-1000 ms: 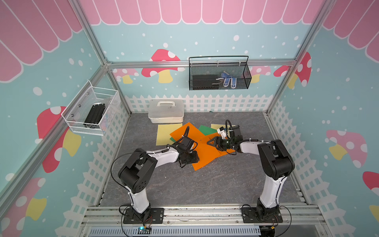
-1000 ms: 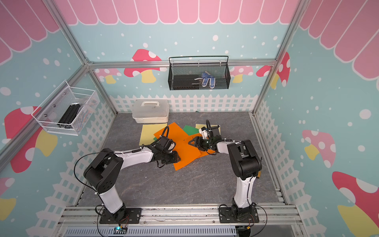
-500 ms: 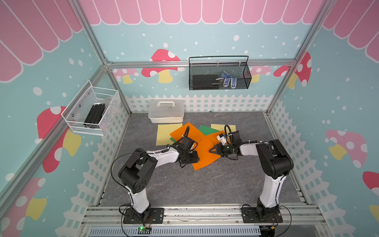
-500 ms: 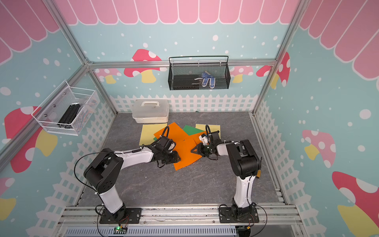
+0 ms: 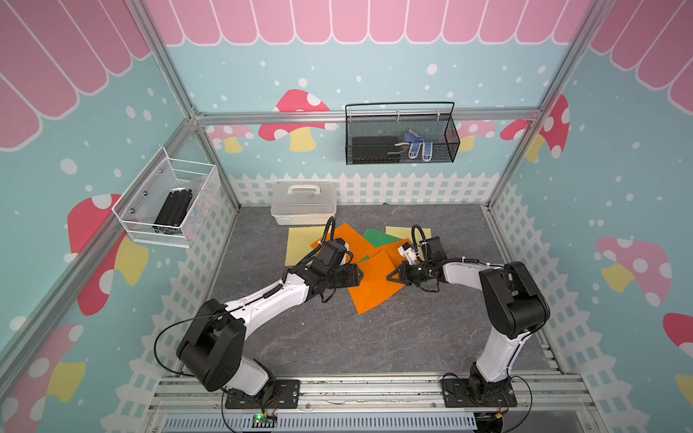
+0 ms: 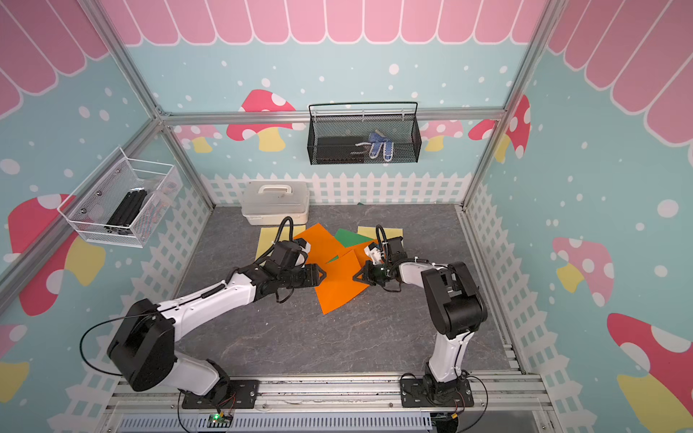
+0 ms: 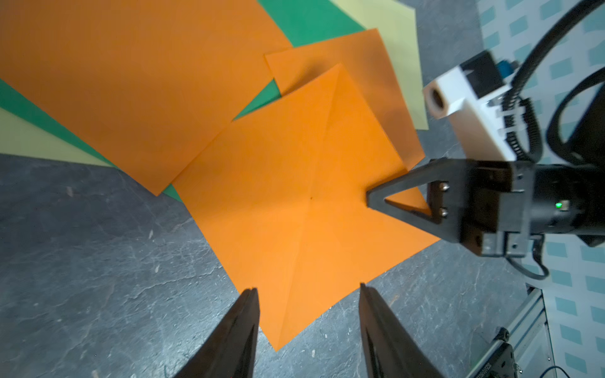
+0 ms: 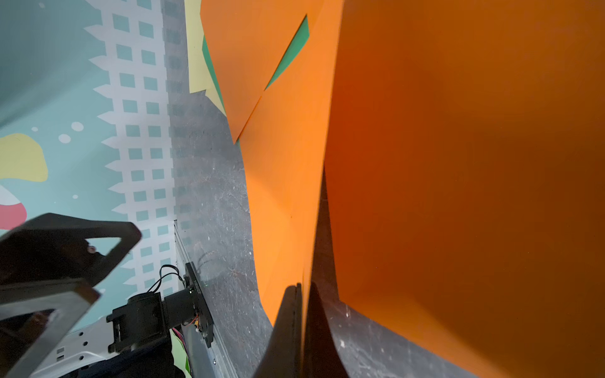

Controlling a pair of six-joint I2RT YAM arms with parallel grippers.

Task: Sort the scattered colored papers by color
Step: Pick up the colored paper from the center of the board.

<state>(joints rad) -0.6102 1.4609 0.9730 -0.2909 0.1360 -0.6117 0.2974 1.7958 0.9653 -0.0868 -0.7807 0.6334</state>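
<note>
The colored papers lie overlapped mid-floor in both top views. The front orange sheet has its right edge raised. My right gripper is shut on that edge, the paper pinched between its fingers. My left gripper stands open at the sheet's left side, holding nothing. Behind are another orange sheet, a green sheet and pale yellow sheets.
A white lidded box stands at the back, close behind the papers. A black wire basket hangs on the back wall and a white mesh basket on the left wall. Bare grey floor lies in front of the pile.
My right gripper has moved a little toward the front of the table and shut on the front orange sheet's edge, lifting it. The left jaws have opened a little wider.
</note>
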